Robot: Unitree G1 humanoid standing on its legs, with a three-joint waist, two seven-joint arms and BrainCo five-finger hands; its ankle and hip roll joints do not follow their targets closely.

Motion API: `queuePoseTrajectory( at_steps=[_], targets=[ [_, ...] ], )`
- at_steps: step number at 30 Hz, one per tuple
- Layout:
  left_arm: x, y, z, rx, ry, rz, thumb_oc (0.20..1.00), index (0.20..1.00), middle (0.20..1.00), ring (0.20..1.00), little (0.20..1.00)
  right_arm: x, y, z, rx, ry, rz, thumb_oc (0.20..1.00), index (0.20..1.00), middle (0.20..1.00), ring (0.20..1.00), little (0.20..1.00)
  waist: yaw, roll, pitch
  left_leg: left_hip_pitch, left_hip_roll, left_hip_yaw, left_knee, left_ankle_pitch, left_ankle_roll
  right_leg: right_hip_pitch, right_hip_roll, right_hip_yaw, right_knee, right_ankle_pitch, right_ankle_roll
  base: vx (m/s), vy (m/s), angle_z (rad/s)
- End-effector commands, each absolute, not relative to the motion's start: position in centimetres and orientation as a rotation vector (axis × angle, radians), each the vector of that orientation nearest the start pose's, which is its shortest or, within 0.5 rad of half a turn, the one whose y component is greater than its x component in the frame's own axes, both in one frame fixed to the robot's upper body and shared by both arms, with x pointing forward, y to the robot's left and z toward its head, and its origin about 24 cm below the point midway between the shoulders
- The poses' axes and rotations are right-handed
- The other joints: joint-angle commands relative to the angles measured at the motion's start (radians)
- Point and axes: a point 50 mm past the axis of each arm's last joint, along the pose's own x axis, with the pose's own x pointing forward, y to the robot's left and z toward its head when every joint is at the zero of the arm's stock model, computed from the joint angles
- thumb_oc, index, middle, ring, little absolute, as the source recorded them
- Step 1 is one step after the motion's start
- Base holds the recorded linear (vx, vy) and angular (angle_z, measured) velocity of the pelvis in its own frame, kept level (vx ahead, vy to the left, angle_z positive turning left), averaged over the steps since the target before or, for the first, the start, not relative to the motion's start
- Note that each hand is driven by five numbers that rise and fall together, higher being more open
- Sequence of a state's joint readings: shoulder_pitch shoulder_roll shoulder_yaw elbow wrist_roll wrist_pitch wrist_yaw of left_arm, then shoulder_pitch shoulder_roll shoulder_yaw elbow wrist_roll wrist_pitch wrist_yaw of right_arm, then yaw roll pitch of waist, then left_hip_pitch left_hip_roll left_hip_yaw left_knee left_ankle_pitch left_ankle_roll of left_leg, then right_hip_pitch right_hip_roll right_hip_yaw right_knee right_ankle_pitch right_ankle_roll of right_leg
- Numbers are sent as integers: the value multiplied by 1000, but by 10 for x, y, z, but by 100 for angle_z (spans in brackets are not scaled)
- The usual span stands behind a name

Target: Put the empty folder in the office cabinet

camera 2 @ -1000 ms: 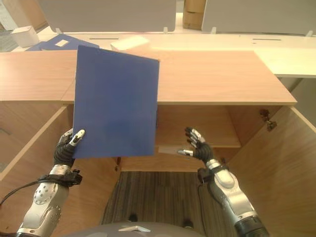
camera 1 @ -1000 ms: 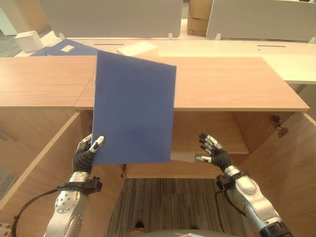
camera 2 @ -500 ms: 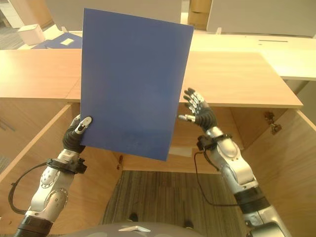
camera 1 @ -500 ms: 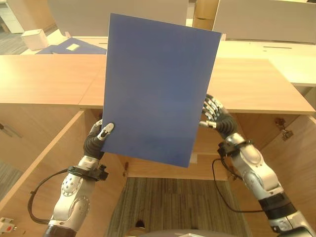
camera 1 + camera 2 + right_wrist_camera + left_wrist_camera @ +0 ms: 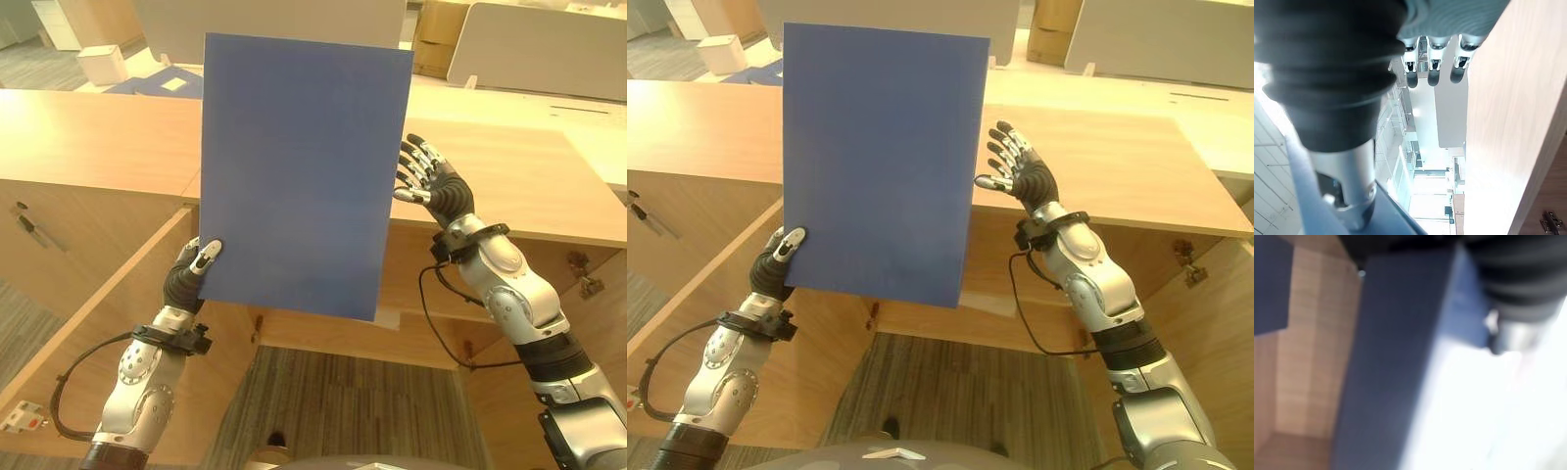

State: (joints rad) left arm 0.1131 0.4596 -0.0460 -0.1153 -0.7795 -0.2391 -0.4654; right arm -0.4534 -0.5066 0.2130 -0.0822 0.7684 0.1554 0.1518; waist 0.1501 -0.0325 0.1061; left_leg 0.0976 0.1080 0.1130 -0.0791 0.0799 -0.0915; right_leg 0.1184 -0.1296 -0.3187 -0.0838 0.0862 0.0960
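Observation:
A large blue folder [image 5: 299, 171] stands upright in the air in front of the open wooden cabinet [image 5: 490, 196]. My left hand [image 5: 188, 279] pinches its lower left corner, thumb on the near face. The folder's blue edge [image 5: 1391, 372] shows close up in the left wrist view. My right hand [image 5: 431, 181] is raised beside the folder's right edge, fingers spread and straight, thumb tip near the edge; I cannot tell if it touches. The right hand's fingers [image 5: 1432, 73] show straight in the right wrist view.
The cabinet's door [image 5: 93, 313] swings open at the left; another door [image 5: 583, 323] is open at the right. More blue folders [image 5: 162, 86] and a white box [image 5: 101, 64] lie on the desk behind. Striped carpet [image 5: 343, 411] lies below.
The right hand has risen higher beside the folder. The folder has turned more upright. The camera has shifted, so the whole scene sits differently.

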Motion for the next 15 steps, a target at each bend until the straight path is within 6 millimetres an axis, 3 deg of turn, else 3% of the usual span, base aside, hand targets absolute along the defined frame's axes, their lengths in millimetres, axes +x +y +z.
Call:
queuePoseTrajectory(
  at_steps=[1, 15],
  targets=[
    [236, 200, 114, -191, -392, -582, 200, 200, 200, 200, 200, 311, -134, 206, 157, -326, 644, 1000, 1000, 1000, 1000, 1000, 11, -9, -36, 3, -47, -23, -8, -71, 51, 28, -49, -6, -3, -18, 48, 0, 0, 0],
    [238, 213, 109, -90, -358, -504, 200, 200, 200, 200, 200, 307, -118, 201, 188, -236, 774, 1000, 1000, 1000, 1000, 1000, 10, -12, -39, 5, -41, -12, -8, -69, 47, 29, -47, -5, -3, -22, 48, 0, 0, 0]
  ],
)
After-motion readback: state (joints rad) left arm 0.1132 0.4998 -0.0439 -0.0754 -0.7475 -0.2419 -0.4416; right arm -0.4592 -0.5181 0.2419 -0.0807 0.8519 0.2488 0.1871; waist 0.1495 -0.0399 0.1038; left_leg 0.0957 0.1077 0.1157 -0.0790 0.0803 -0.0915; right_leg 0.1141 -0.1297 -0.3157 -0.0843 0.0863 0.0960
